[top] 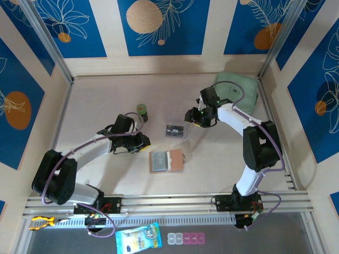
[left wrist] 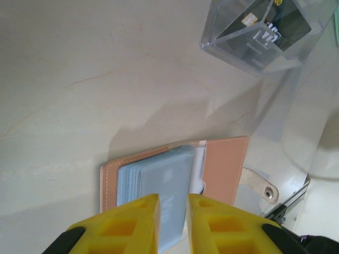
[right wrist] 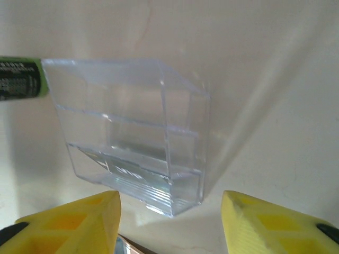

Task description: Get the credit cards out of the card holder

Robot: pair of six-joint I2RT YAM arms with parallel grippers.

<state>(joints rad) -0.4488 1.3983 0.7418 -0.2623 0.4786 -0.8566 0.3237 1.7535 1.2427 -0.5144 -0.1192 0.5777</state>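
Yellow left fingers [left wrist: 173,222], nearly closed and holding nothing, hover over the open tan-pink leather card holder [left wrist: 225,164] lying flat mid-worktop [top: 106,95], long axis sideways. My left arm is nearer. Right fingers [right wrist: 170,222] are apart, empty, facing the clear plastic box [right wrist: 132,132] with a dark card [left wrist: 286,24] inside.

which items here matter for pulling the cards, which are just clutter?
Job:
card holder, lying open on the table
dark card, in the clear plastic box

Lying about:
mint-green case, far right corner
green-labelled cylinder
blue packet and small pink and white pieces, front ledge
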